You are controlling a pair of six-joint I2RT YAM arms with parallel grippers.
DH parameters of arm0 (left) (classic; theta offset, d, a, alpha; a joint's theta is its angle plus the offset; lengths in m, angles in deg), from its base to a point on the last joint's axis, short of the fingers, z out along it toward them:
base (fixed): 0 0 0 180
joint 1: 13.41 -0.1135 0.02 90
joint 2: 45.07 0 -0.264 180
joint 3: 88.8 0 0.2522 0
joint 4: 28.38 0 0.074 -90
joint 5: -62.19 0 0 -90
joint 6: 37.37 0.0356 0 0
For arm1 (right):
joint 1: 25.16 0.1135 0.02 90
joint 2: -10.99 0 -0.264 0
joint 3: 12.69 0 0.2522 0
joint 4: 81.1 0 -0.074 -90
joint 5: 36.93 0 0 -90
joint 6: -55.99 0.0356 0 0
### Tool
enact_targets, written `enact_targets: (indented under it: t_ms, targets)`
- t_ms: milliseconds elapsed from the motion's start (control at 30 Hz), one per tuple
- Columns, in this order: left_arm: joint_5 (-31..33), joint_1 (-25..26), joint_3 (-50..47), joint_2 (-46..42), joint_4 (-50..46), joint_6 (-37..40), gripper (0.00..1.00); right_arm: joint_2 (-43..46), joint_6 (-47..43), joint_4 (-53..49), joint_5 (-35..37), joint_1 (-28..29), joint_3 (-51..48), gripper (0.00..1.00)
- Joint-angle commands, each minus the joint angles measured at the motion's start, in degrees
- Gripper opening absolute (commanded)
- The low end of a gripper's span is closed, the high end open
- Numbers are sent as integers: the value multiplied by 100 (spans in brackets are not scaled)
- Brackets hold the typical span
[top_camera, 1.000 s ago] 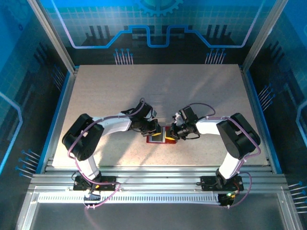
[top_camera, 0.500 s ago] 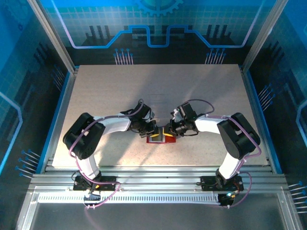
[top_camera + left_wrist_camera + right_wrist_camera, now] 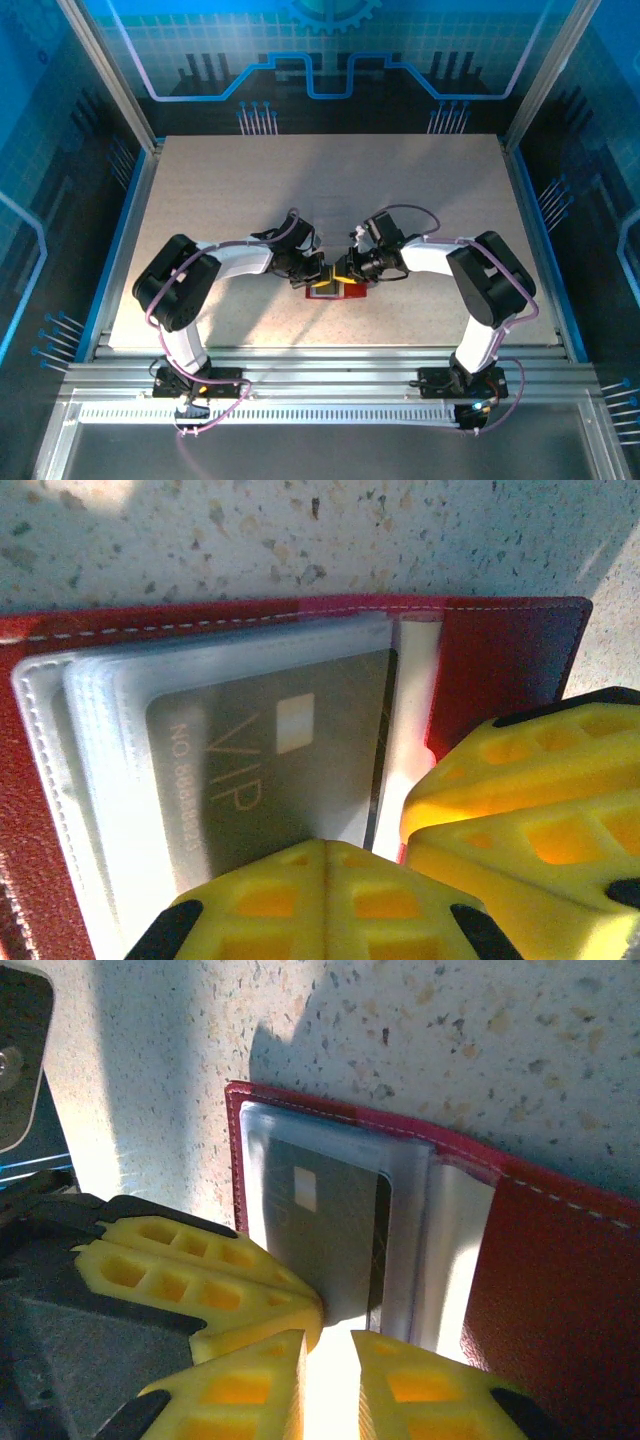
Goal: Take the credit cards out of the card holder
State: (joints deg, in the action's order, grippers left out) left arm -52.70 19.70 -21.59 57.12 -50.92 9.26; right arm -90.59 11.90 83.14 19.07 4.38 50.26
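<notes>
The red card holder (image 3: 336,291) lies open on the table between both arms. Its red cover (image 3: 500,660) and clear inner pockets show in the left wrist view. A dark credit card (image 3: 280,770) marked VIP sits inside the top pocket. My left gripper (image 3: 328,848) is shut, its yellow tips together on the pocket's near edge over the card. My right gripper (image 3: 330,1345) stands open by a narrow gap, with nothing between its fingers, just short of the same card (image 3: 335,1230) and the holder (image 3: 560,1290). The two grippers (image 3: 322,272) (image 3: 350,270) nearly touch.
The speckled table (image 3: 330,190) stretches away behind the holder. Metal frame posts and blue walls bound it at left (image 3: 120,230) and right (image 3: 545,230). The left gripper's fingers (image 3: 190,1270) crowd the right wrist view's left side.
The right gripper has moved left to the holder's middle, close against the left gripper, and its jaws have parted slightly. The left gripper has stayed shut and almost still.
</notes>
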Motion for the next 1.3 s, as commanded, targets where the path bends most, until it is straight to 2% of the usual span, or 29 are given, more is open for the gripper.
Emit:
enact_targets:
  t_ms: [0,367,833,1267]
  targets:
    - [-8,-45,-98,49,-169,128,5,-122,-2,-12,-147,87,88,19]
    - [-25,-48,-90,40,-151,110,5,-226,-33,-78,-71,131,89,18]
    - [-60,-47,-73,-17,-175,84,6,-205,-277,-573,171,157,319,29]
    - [-60,-54,-58,-42,-222,87,6,-67,-372,-771,210,161,346,29]
